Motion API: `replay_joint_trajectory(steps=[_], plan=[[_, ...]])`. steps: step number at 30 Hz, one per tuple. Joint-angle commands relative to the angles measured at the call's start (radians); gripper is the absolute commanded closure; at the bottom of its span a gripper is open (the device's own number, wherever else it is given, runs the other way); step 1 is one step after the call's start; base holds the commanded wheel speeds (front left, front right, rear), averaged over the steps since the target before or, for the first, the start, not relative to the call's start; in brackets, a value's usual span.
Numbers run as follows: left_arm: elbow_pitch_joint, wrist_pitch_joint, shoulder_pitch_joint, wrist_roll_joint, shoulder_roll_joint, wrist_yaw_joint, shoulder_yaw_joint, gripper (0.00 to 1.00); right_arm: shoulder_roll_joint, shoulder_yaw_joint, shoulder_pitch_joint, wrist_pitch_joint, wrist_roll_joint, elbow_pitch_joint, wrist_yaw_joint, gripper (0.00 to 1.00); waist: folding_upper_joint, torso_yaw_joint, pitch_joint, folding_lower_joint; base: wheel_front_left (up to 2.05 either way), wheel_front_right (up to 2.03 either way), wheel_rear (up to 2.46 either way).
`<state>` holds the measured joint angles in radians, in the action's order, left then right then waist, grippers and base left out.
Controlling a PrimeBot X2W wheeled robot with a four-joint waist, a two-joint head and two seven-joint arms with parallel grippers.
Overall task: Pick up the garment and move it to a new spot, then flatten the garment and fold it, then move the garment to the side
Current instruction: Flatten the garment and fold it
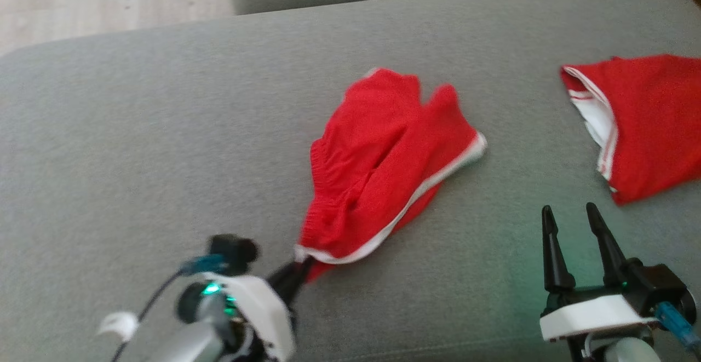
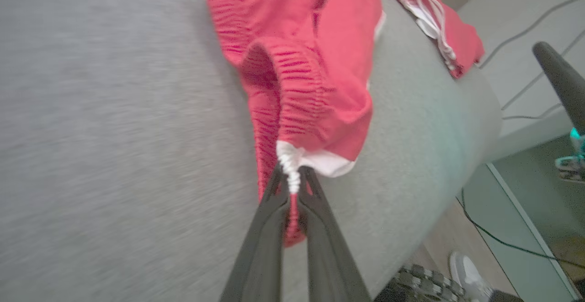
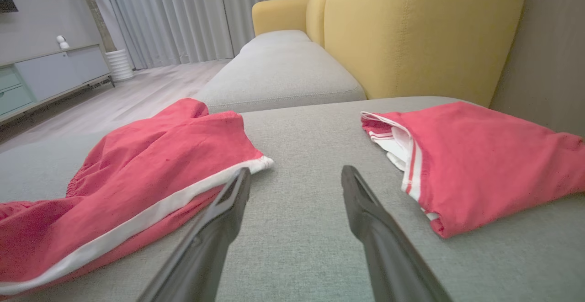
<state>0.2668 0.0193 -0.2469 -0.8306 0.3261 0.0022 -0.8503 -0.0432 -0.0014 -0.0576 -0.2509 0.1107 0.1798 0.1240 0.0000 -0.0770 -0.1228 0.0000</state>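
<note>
Waistband corner of the red garment (image 1: 383, 159) is clamped in the left claw (image 1: 304, 263), a low edge grip that probably suits dragging it over the grey cushion (image 1: 137, 132) rather than lifting it whole. The rest lies rumpled mid-cushion. The right claw (image 1: 569, 214) hovers spread and empty, apart from the cloth, likely to take another corner. A second red garment (image 1: 646, 121) lies folded at the right

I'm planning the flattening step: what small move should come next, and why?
Probably bring the open right gripper across to the white-trimmed edge of the shorts and pinch it. The left gripper is shut on the waistband corner, yet the shorts lie rumpled, so a second hold seems needed to spread them flat.
</note>
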Motion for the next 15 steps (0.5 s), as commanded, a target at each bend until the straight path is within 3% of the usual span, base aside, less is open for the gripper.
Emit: replay_joint_trajectory(steps=[1,7,13,14,15], plan=[[-0.042,-0.028,-0.033,0.0,0.033,0.015,0.059,1.0,-0.007,0.021,-0.001,-0.011,-0.009,-0.033,0.007,0.0,0.0,0.036,0.008,0.0,0.0,0.0,0.0],[-0.002,-0.111,0.001,-0.009,0.101,0.064,0.142,1.0,-0.007,0.031,-0.009,-0.011,-0.027,-0.031,0.007,0.0,0.0,0.081,0.024,0.0,0.0,0.0,0.0],[0.058,-0.169,0.01,-0.007,0.111,0.082,0.173,1.0,-0.007,0.035,-0.014,-0.011,-0.038,-0.021,0.007,0.0,0.0,0.088,0.047,0.0,0.0,0.0,0.0],[0.064,-0.182,0.013,-0.005,0.11,0.086,0.176,0.84,-0.007,0.035,-0.016,-0.011,-0.039,-0.019,0.007,0.0,0.0,0.088,0.051,0.0,0.0,0.0,0.0],[0.068,-0.193,0.018,-0.003,0.108,0.09,0.179,0.56,-0.007,0.036,-0.018,-0.011,-0.04,-0.018,0.007,0.0,0.0,0.087,0.054,0.0,0.0,0.0,0.0]])
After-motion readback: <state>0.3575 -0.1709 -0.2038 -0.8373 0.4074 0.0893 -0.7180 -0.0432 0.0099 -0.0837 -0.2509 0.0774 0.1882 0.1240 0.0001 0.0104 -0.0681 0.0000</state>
